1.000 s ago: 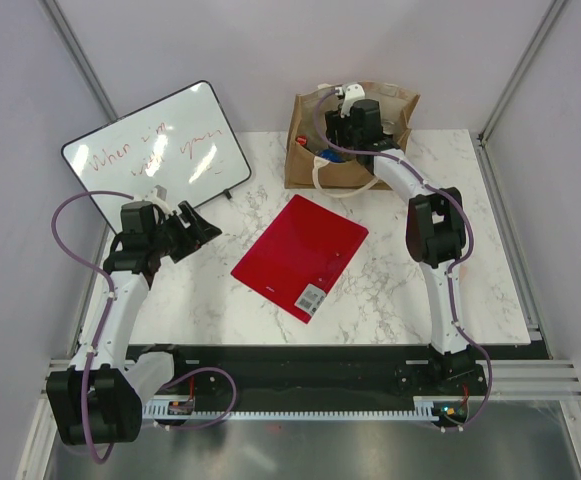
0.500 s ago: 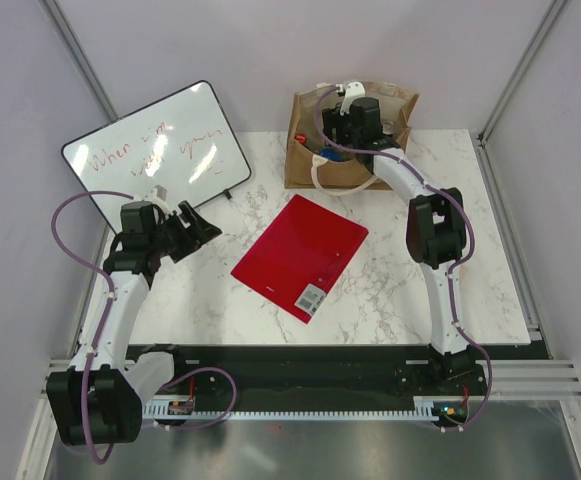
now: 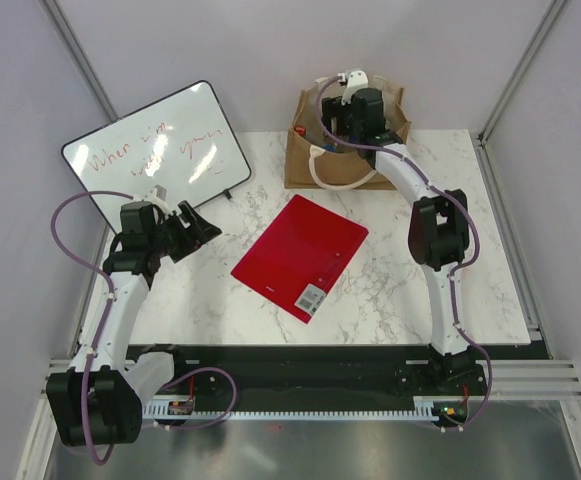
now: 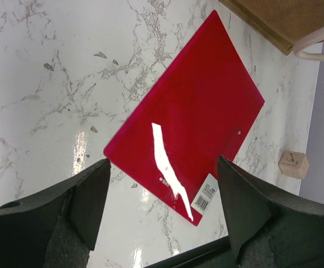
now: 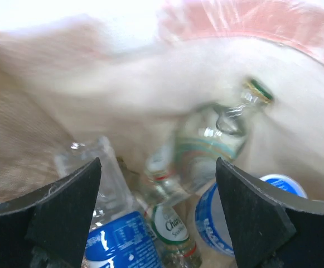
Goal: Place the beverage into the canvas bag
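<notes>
Bottles (image 5: 209,142) in canvas bag (image 3: 342,172); R gripper (image 5: 159,187) above, jaws apart.

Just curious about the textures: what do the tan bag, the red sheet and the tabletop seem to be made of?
The canvas bag looks like coarse woven cloth, matte tan, its weave visible. The red sheet is probably hard plastic: glossy, with a sharp glare streak. The tabletop looks like polished white marble with grey veins, possibly laminate.

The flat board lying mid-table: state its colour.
The board is glossy red, with a white barcode sticker near one corner; best seen in the left wrist view.
</notes>
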Controlling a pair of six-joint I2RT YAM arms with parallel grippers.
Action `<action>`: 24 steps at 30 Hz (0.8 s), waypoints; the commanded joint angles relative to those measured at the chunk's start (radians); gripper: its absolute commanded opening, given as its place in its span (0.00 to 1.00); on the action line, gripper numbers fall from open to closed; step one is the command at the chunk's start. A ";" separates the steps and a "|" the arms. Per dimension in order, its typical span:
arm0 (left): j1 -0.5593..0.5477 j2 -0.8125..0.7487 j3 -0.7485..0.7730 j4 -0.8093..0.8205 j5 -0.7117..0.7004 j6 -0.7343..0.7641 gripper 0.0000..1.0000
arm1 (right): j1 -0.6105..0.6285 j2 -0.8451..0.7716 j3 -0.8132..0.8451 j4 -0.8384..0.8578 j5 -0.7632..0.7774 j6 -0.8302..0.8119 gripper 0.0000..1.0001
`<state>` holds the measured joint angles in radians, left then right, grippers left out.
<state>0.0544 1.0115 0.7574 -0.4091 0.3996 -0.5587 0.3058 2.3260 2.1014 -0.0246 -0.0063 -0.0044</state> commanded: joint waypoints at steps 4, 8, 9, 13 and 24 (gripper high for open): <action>-0.002 -0.022 -0.003 0.032 0.027 0.034 0.84 | 0.007 -0.096 0.062 0.043 -0.003 -0.005 0.91; -0.004 -0.025 -0.004 0.032 0.027 0.034 0.84 | 0.012 -0.114 0.055 0.041 -0.003 -0.005 0.91; -0.002 -0.025 -0.003 0.032 0.027 0.034 0.84 | 0.013 -0.119 0.054 0.041 -0.003 -0.008 0.91; -0.002 -0.031 -0.007 0.032 0.024 0.034 0.84 | 0.018 -0.152 0.040 0.029 -0.001 -0.014 0.91; -0.007 -0.059 0.022 0.098 0.099 0.027 0.86 | 0.082 -0.482 -0.100 -0.195 0.101 0.147 0.98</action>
<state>0.0544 0.9829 0.7544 -0.4011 0.4191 -0.5514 0.3515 2.0396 2.0727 -0.1246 0.0341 0.0322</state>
